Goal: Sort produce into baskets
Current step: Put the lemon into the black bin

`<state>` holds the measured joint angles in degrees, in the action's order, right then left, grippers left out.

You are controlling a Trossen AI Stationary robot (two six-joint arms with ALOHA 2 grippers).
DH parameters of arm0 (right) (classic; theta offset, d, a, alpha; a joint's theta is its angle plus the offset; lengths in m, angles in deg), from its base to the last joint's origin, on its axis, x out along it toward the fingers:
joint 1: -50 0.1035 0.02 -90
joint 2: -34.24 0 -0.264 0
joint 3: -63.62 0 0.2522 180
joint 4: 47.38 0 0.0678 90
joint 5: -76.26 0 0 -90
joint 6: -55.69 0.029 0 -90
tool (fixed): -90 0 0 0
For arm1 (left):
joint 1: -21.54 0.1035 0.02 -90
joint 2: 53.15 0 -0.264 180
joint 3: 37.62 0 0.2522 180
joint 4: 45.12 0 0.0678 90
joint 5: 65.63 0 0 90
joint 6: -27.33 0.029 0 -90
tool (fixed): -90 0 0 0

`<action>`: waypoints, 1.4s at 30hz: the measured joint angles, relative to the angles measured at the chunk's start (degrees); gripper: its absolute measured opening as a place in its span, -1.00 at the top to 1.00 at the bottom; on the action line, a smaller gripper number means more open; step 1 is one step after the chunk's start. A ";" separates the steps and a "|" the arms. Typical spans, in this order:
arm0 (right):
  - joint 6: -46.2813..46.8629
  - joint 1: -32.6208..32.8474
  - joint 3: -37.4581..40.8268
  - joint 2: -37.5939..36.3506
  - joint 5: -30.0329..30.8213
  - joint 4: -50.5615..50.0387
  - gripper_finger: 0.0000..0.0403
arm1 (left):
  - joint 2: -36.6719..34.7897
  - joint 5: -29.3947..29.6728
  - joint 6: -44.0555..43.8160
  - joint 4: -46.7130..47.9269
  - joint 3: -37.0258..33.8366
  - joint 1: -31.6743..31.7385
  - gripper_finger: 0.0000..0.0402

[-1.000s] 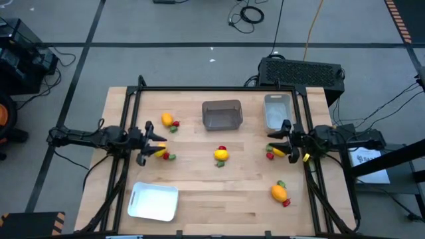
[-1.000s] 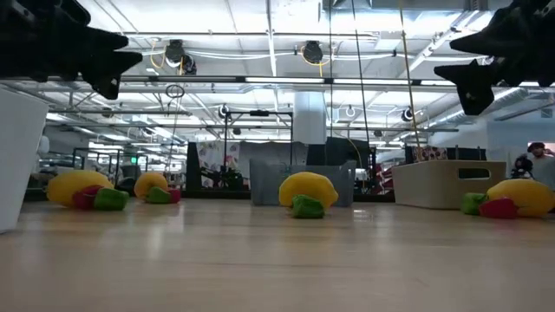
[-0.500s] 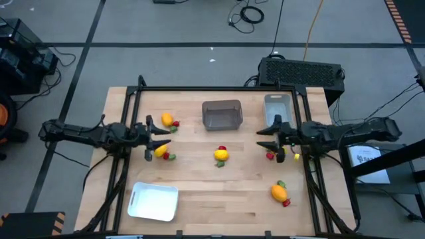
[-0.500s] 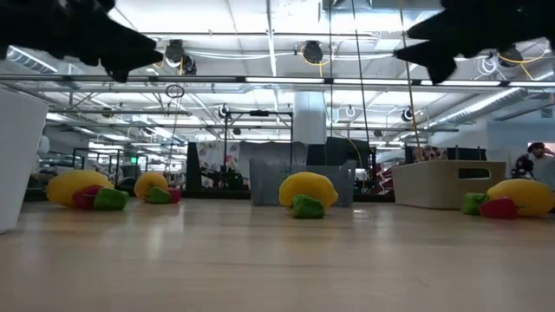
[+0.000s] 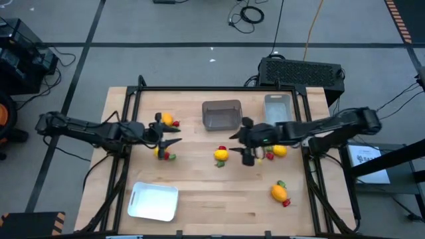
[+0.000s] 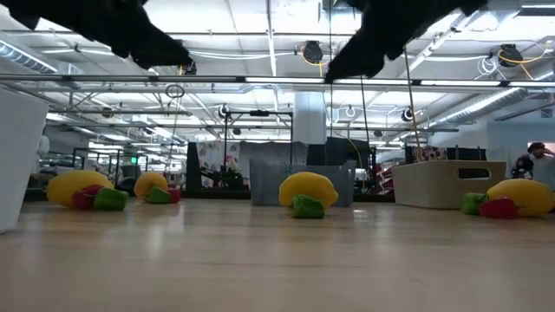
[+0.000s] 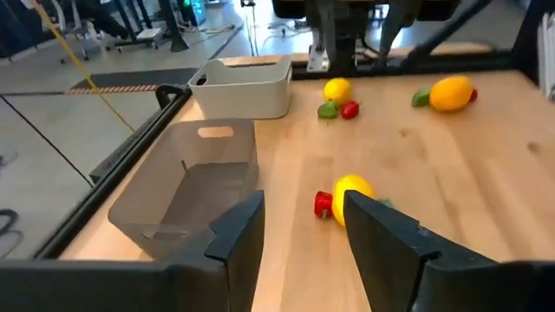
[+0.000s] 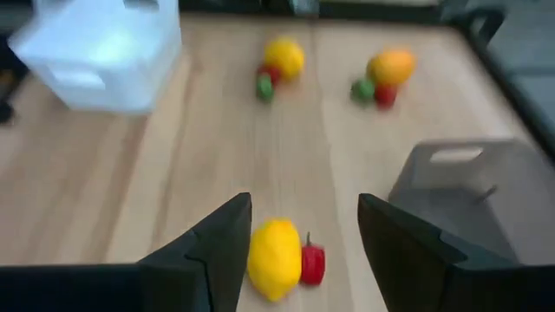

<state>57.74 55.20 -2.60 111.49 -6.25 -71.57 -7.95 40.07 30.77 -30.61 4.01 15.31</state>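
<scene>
- I see the wooden table (image 5: 199,192) with three baskets on it: the dark grey square bin (image 5: 222,114) at the far middle, the pale grey narrow bin (image 5: 276,109) just to its right, and the white tray (image 5: 153,201) at the near left corner. All three look empty to me, so I judge no piece is sorted yet.
- My right gripper (image 5: 244,141) reaches in over the table's middle, near the central yellow fruit (image 5: 221,155). In its wrist view the fingers stand wide apart and hold nothing, with that fruit and the tiny red piece (image 8: 312,263) touching it framed between them.
- My left gripper (image 5: 171,135) hangs between the orange fruit (image 5: 167,120) and the left yellow fruit (image 5: 161,152). Its fingers are parted and empty too.
- Two more clusters lie on the right: a yellow fruit (image 5: 279,151) just beside the right arm, and an orange fruit (image 5: 279,192) nearer the front edge.
- Risk, as I judge it: each round fruit sits against tiny red and green pieces, so a wide grasp may catch a neighbour or roll the fruit away.
- Both wrists point toward the centre; if both go for the middle fruit, they could collide.
- The right arm's forearm passes close to the right yellow fruit and could knock it.
</scene>
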 joint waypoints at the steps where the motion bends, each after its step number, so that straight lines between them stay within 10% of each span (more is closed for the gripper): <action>1: 0.08 0.00 -1.60 2.06 0.00 -1.69 -0.03 | 0.80 0.68 0.25 -0.17 0.00 0.12 0.10; 12: -0.97 -0.09 -12.55 19.33 -2.54 -11.10 -0.33 | 8.86 5.07 0.47 -6.15 0.07 4.32 -0.42; 42: 0.96 -3.76 -13.69 29.14 -7.76 -7.70 -0.37 | 12.47 1.97 1.45 -6.75 0.07 5.90 -0.45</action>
<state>58.70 51.44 -16.30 140.62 -14.01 -79.27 4.52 42.04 32.22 -37.37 4.08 21.20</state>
